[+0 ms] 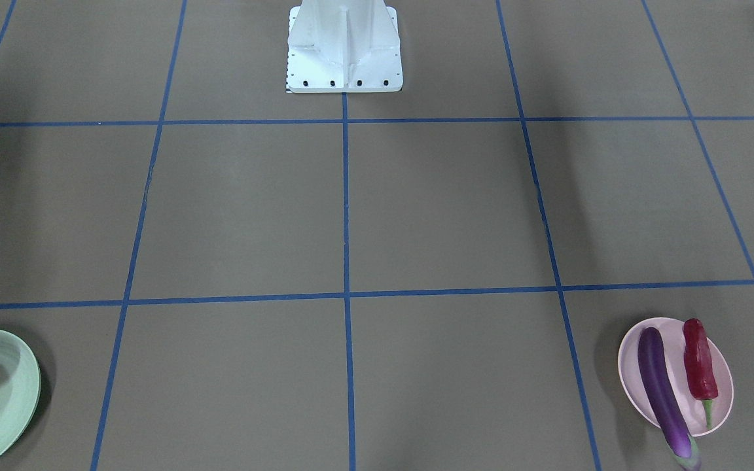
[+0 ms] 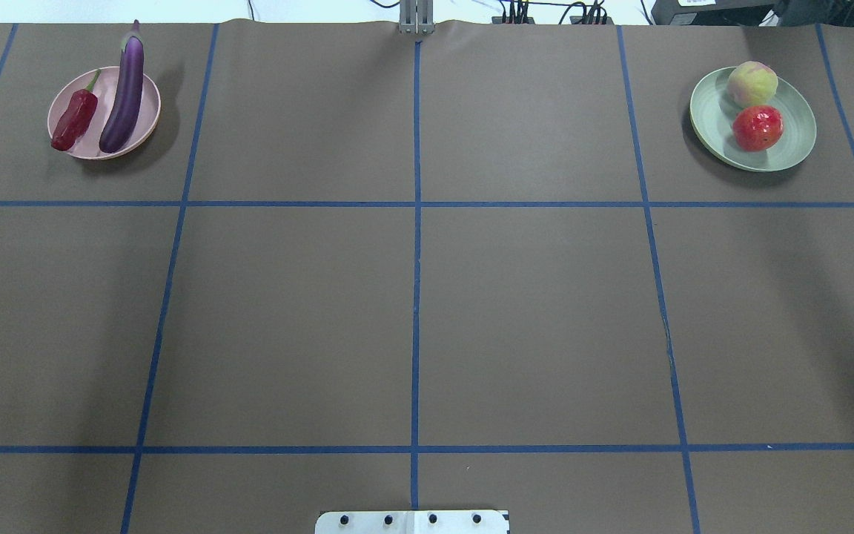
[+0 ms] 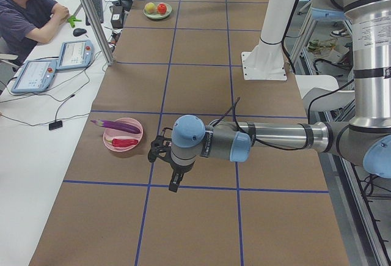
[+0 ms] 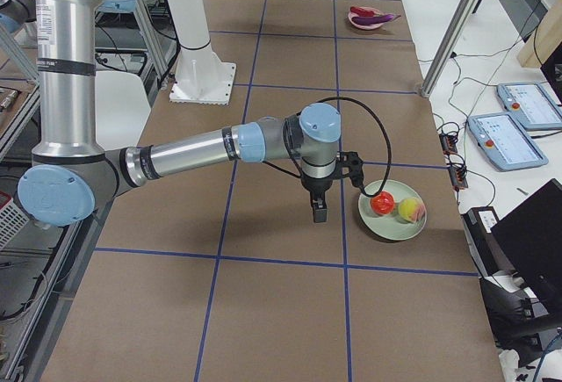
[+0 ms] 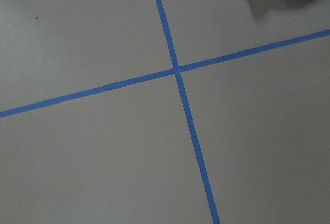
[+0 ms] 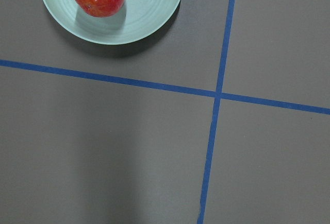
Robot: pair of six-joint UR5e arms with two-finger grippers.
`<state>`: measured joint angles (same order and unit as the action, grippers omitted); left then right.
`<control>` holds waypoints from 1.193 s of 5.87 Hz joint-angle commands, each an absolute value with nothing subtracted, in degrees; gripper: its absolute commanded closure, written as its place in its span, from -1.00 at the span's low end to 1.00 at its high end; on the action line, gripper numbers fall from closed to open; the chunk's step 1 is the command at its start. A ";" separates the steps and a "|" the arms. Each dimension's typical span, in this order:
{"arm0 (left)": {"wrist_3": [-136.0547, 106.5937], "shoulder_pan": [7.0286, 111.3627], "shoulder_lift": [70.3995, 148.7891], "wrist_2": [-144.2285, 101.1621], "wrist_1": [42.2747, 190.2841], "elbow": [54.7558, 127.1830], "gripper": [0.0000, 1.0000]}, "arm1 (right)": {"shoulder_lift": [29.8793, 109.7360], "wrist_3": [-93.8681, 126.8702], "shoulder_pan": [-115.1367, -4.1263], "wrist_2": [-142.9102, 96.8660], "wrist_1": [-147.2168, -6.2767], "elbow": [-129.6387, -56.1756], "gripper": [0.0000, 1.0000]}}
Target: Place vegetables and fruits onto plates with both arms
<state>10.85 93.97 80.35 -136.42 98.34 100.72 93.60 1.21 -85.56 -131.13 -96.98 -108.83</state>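
**On the plates, all four items; both tools clear of the tabletop**

Beyond the left tool (image 3: 175, 185), towards the far edge of the brown, blue-taped tabletop (image 2: 531, 311), a round pale pink matte plate (image 2: 151, 111) carries two vegetables. These are the long glossy purple eggplant (image 2: 123, 93) and, just beside it, the shorter dark red chili pepper (image 2: 75, 120). The eggplant's green-capped end overhangs the rim. Beyond the right tool (image 4: 319, 215), likewise outward of it, a round pale mint-green matte plate (image 2: 798, 133) holds the round red-orange pomegranate (image 2: 757, 127) and the pale yellow-pink peach (image 2: 752, 83). The two fruits sit close together, the pomegranate nearer the tool.

Each tool points down above bare tabletop near a crossing of tape lines, its plate near but apart. Neither tool shows in the overhead, front or wrist views. From the side views alone one cannot tell whether the fingers stand wide or narrow. With all four items on plates, neither tool carries one.

Placing appears complete, so the step in hand is judged to be withdrawal. It is best done by drawing each tool upward and away from its plate, never across it. A clipped rim could tip the overhanging eggplant off, and a nudged plate could set the round fruits rolling. Each arm should keep to its own half.
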 commanded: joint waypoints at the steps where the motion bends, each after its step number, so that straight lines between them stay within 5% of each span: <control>1: 10.90 94.04 79.98 -136.23 99.40 100.81 -1.00 | 96.14 0.62 -85.78 -131.04 -94.42 -108.90 -1.00; 7: 11.07 94.04 79.72 -136.14 99.93 100.11 -1.00 | 99.67 1.67 -85.78 -131.48 -86.31 -106.70 -1.00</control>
